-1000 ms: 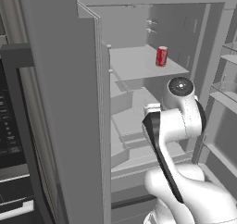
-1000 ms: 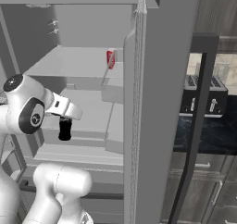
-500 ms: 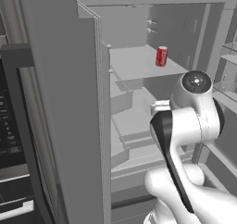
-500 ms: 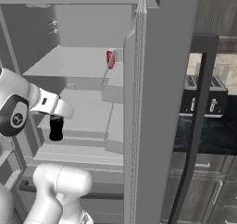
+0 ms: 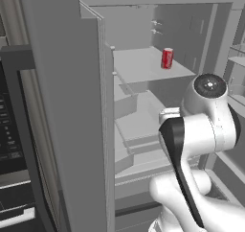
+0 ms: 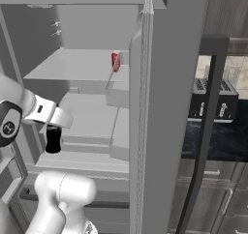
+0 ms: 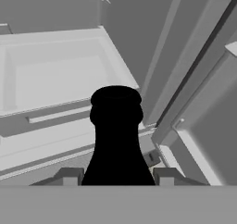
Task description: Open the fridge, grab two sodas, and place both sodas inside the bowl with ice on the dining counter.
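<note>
The fridge (image 5: 62, 106) stands open, with white shelves inside. A red soda can (image 5: 167, 58) stands upright on the upper shelf, also seen as the can (image 6: 116, 62) in the right base view. My gripper (image 6: 52, 130) is shut on the second soda, a dark slim-necked bottle (image 6: 53, 139), which hangs from it in front of the lower shelves at the fridge's left side. In the hand view the bottle (image 7: 116, 135) rises between my fingertips (image 7: 69, 176), with my gripper (image 7: 115, 177) closed around its body. The bowl and the dining counter are out of view.
The open fridge door (image 6: 160, 83) stands close on the right of the arm, its dark bar handle (image 6: 208, 122) beyond it. A black wall oven (image 5: 9, 145) is left of the fridge. A toaster (image 6: 213, 100) sits on the dark back counter. Door shelves (image 5: 237, 58) jut in at right.
The arm has drawn back from the shelves with the bottle still gripped; the bottle has moved left and a little lower in the right base view. The red can has not moved.
</note>
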